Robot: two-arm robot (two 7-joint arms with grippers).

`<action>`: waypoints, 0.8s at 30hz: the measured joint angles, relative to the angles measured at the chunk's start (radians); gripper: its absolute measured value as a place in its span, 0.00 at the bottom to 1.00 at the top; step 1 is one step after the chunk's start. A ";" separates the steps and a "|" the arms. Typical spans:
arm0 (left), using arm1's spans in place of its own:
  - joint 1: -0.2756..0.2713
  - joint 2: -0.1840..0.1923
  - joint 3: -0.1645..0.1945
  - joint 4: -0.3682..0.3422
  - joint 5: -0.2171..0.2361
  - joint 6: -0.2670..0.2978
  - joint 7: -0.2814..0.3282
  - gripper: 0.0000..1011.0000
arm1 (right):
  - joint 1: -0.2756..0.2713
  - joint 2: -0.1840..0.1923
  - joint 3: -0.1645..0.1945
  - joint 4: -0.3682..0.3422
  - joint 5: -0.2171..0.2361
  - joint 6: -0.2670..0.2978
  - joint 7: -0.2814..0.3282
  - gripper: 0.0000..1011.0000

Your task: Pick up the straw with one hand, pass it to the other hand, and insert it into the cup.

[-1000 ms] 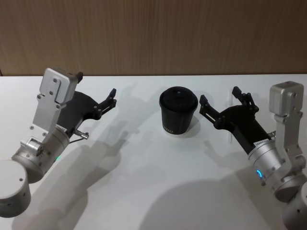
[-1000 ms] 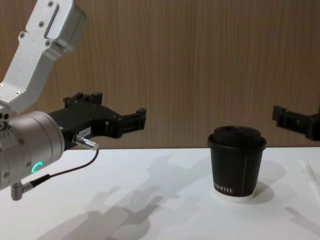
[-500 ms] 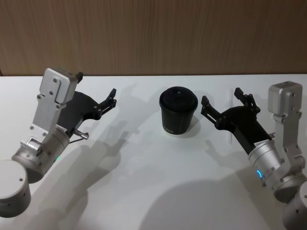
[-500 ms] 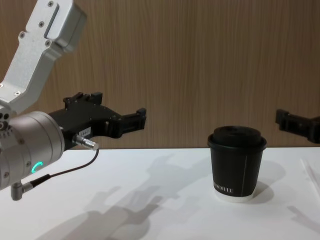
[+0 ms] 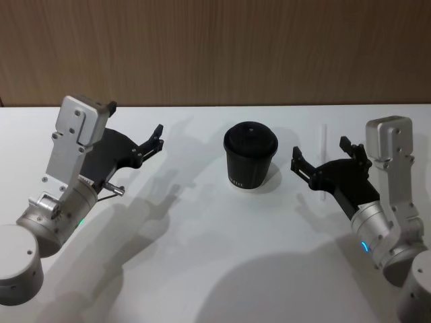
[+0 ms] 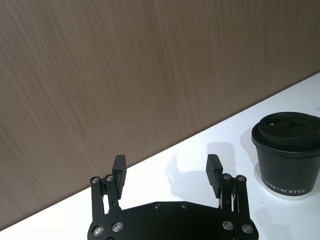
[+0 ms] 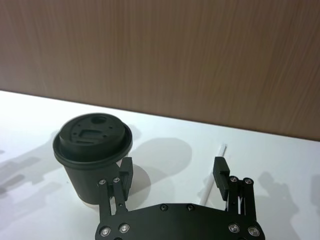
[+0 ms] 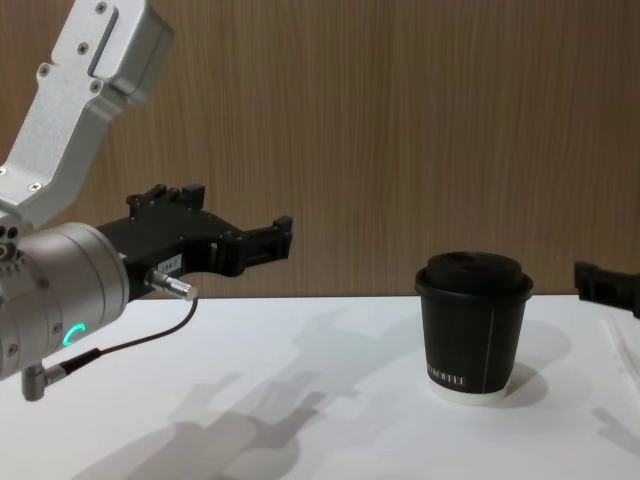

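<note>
The black lidded cup (image 5: 250, 156) stands upright at the middle of the white table (image 5: 202, 242). To its right lies the white straw (image 5: 323, 138), flat on the table and pointing away from me. My right gripper (image 5: 320, 151) hovers open just over the straw's middle, hiding its near part. In the right wrist view the straw (image 7: 212, 174) lies beside one of the right gripper's (image 7: 172, 170) fingers, with the cup (image 7: 93, 150) on the other side. My left gripper (image 5: 159, 136) hangs open and empty left of the cup. The chest view shows the cup (image 8: 474, 325) and the left gripper (image 8: 281, 236).
A brown wood-grain wall (image 5: 215, 47) closes off the back of the table. A dark cable (image 8: 120, 345) loops under the left wrist. The left wrist view has the cup (image 6: 287, 150) off to one side of the open left gripper (image 6: 166, 170).
My right gripper has drawn back toward me, to the right and lower, baring the straw's far end. The left arm and the cup have stayed put.
</note>
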 joint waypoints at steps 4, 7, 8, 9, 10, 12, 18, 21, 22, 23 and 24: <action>0.000 0.000 0.000 0.000 0.000 0.000 0.000 0.99 | 0.004 -0.005 0.001 0.002 -0.010 0.037 -0.013 0.99; 0.000 0.000 0.000 0.000 0.000 0.000 0.000 0.99 | 0.011 -0.010 0.002 0.010 -0.014 0.062 -0.020 0.99; 0.000 0.000 0.000 0.000 0.000 0.000 0.000 0.99 | 0.012 -0.011 0.002 0.012 -0.015 0.071 -0.021 0.99; 0.000 0.000 0.000 0.000 0.000 0.000 0.000 0.99 | 0.016 -0.014 0.002 0.017 -0.016 0.080 -0.023 0.99; 0.000 0.000 0.000 0.000 0.000 0.000 0.000 0.99 | 0.016 -0.014 0.002 0.017 -0.016 0.080 -0.023 0.99; 0.000 0.000 0.000 0.000 0.000 0.000 0.000 0.99 | 0.022 -0.019 0.004 0.025 -0.017 0.097 -0.027 0.99; 0.000 0.000 0.000 0.000 0.000 0.000 0.000 0.99 | 0.036 -0.036 0.011 0.048 -0.016 0.132 -0.035 0.99; 0.000 0.000 0.000 0.000 0.000 0.000 0.000 0.99 | 0.041 -0.047 0.017 0.060 -0.014 0.144 -0.037 0.99; 0.000 0.000 0.000 0.000 0.000 0.000 0.000 0.99 | 0.044 -0.052 0.019 0.066 -0.012 0.150 -0.039 0.99; 0.000 0.000 0.000 0.000 0.000 0.000 0.000 0.99 | 0.046 -0.055 0.021 0.069 -0.011 0.152 -0.040 0.99; 0.000 0.000 0.000 0.000 0.000 0.000 0.000 0.99 | 0.047 -0.057 0.022 0.072 -0.010 0.154 -0.041 0.99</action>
